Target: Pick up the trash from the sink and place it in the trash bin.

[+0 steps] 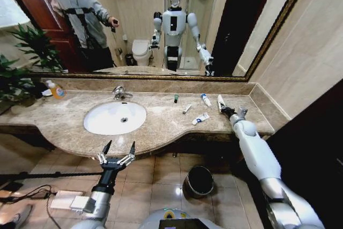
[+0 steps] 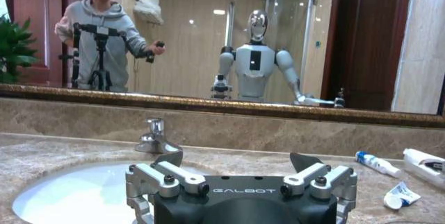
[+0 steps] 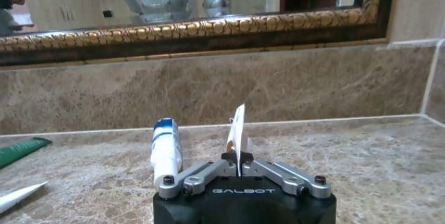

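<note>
Soap bottle: an orange bottle is standing at the far left of the counter, beside green plant leaves.
Sink: a smooth white oval basin is sitting in a beige, veined marble counter, with a chrome faucet behind it.
Left gripper: it is hovering in front of the counter edge, just before the basin, with its dark pointed fingers spread wide and holding nothing; the left wrist view is showing grey metal links under the tips.
Green-capped piece: a tiny dark-green item is lying on the counter right of the basin.
Stick: a thin pale stick is lying slantwise, just right of the green piece.
Tubes: one white tube with blue print is lying nearest the counter's front edge; a second is lying farther back, near the wall.
Packet: a flat white packet is standing on edge, pinched between the closed fingers of the right gripper, just beside the back tube.
Trash bin: a small round black bucket with a glossy rim is standing on the tiled floor below the counter, between the two arms.
</note>
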Controlling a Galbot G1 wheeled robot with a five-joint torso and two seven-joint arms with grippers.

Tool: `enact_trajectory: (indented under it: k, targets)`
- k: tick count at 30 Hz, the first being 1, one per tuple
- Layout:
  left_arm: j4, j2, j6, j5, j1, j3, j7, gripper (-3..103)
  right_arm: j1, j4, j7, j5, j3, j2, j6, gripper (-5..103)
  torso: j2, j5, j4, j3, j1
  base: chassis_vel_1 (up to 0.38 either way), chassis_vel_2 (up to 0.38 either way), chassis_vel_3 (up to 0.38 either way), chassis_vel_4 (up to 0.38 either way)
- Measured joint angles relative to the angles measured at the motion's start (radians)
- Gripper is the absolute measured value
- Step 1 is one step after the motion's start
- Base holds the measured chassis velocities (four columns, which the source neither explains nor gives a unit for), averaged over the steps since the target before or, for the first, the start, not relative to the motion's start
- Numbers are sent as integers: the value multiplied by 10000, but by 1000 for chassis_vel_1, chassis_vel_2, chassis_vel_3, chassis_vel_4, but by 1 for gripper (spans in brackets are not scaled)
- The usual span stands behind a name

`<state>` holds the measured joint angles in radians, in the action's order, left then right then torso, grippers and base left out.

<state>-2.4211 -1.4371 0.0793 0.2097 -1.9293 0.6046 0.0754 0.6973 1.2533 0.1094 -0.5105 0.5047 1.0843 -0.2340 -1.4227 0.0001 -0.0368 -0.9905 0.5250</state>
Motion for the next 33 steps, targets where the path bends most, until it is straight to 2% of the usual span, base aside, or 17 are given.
enact_trajectory:
  k: [3,7,8,11,12,16,17,20,21,23,24,27,28,29,31,33]
  targets:
    - [0,-1,0,0,0,0,0,100,493,669,-117,-190,311,-147,-139,0,0,-3,-2,0,0,0,0,0,0]
    - [0,1,0,0,0,0,1,100,1988,2434,-395,-641,991,-349,-244,0,0,0,6,1,0,0,0,0,0]
    - [0,-1,0,0,1,0,1,100,2224,2735,-447,-711,1083,-348,-228,0,0,1,2,0,-1,0,0,0,0]
    - [0,-1,0,0,0,0,-1,100,3881,4565,-766,-1052,1887,-203,303,0,-1,-3,1,2,-2,0,0,0,0]
    - [0,-1,0,0,0,0,-1,100,3881,4565,-766,-1052,1887,-203,303,0,-1,-3,1,2,-2,0,0,0,0]
    - [-1,-1,0,0,0,0,-1,100,6040,6551,-1059,-993,2889,344,1266,0,-1,-2,1,2,-2,0,0,0,0]
    - [-1,-1,0,0,0,0,-1,100,6040,6551,-1059,-993,2889,344,1266,0,-1,-2,1,2,-2,0,0,0,0]
    - [-1,-1,0,0,0,0,0,100,7692,7681,-1336,-365,3303,1037,2242,0,-1,-4,0,2,-2,0,0,0,0]
    - [-1,-1,0,0,0,0,0,100,7692,7681,-1336,-365,3303,1037,2242,0,-1,-4,0,2,-2,0,0,0,0]
    - [0,-1,0,0,0,0,0,100,8776,8153,-1397,-36,3376,1740,2955,0,-1,-6,1,2,-2,0,0,0,0]
    - [0,-1,0,0,0,0,0,100,8776,8153,-1397,-36,3376,1740,2955,0,-1,-6,1,2,-2,0,0,0,0]
    - [-1,-2,0,0,0,0,0,100,10157,8200,-1336,817,3189,3084,4119,0,-2,0,3,1,-2,0,0,0,0]
    - [-1,-2,0,0,0,0,0,100,10157,8200,-1336,817,3189,3084,4119,0,-2,0,3,1,-2,0,0,0,0]
    - [-1,-1,0,0,0,0,-1,100,10372,8159,-1278,1071,3137,3382,4359,0,-2,-9,2,2,-2,0,0,0,0]
    - [-1,-1,0,0,0,0,2,100,10983,7885,-1059,1827,2913,4397,5048,0,-2,-4,3,2,-3,0,0,0,0]
    - [-1,-1,0,0,0,0,-1,100,11104,7750,-1000,2026,2861,4613,5231,0,-2,-4,1,2,-3,0,0,0,0]
